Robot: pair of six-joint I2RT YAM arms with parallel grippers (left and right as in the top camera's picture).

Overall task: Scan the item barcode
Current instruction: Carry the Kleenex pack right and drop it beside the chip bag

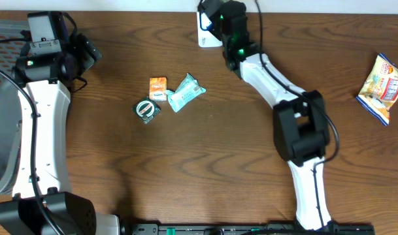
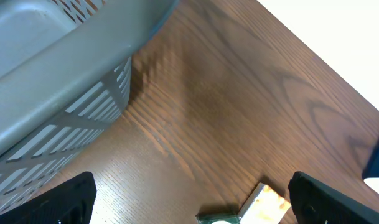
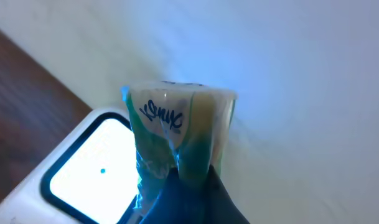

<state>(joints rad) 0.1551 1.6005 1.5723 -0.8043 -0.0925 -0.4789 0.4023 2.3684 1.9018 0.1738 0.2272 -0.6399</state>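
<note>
The wooden bench (image 1: 251, 163) carries a grey basket (image 2: 52, 68) at its 9 o'clock edge, a white scanner (image 3: 83, 168) at 12 o'clock and a snack bag (image 1: 382, 88) out at 3 o'clock. Near the centre is a small cluster: a teal packet (image 1: 185, 93), an orange packet (image 1: 158, 88) just beside it toward 9 o'clock, and a round green item (image 1: 147, 109) at the cluster's 7 o'clock. The step in hand looks to be the scan itself. The right claw (image 3: 183, 190) is clenched on the lower end of a green-and-yellow packet (image 3: 177, 121), holding it upright at the bench's 12 o'clock, just above the scanner's lit window and toward its 3 o'clock side. To do this well, the arm should turn the packet so the barcode face looks squarely at the window, with the film flat rather than creased, steady and close to the glass without touching it. The wrist view shows only a printed logo, and where the barcode sits cannot be told, so a slow roll of the wrist is probably needed. The pinch is low, which leaves the packet's upper part free to present. The left claw (image 2: 205, 198) hangs spread fully wide and grasps nothing, above bare wood between the basket and the cluster.
</note>
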